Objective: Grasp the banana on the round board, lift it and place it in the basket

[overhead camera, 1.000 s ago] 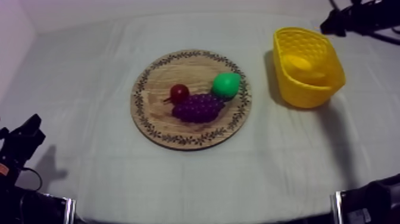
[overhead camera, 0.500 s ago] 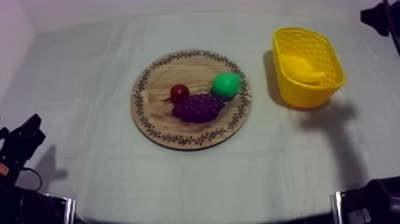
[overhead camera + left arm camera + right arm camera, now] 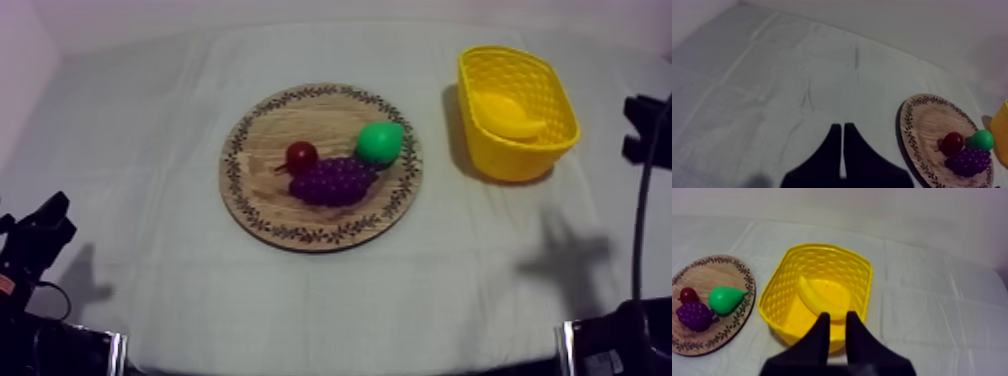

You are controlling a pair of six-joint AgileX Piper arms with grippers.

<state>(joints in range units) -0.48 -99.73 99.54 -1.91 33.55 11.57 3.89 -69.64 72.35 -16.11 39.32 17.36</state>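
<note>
Done, by the look: banana [image 3: 508, 112] resting inside basket [image 3: 520, 162]. Right gripper [image 3: 837, 317] high off to its right, fingers slightly apart on nothing — left gripper [image 3: 841, 127] closed to a wedge, parked away from board [image 3: 300, 115], unneeded.

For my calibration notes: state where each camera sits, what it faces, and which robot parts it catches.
Top view: above the table, slanting down on wooden board and yellow basket; left arm low, right arm beside the basket.
Left wrist view: on the left arm, facing across the cloth toward the board; left arm's fingers together.
Right wrist view: on the right arm, looking into the basket at the banana; right arm's fingers apart.
All three show the board.
</note>
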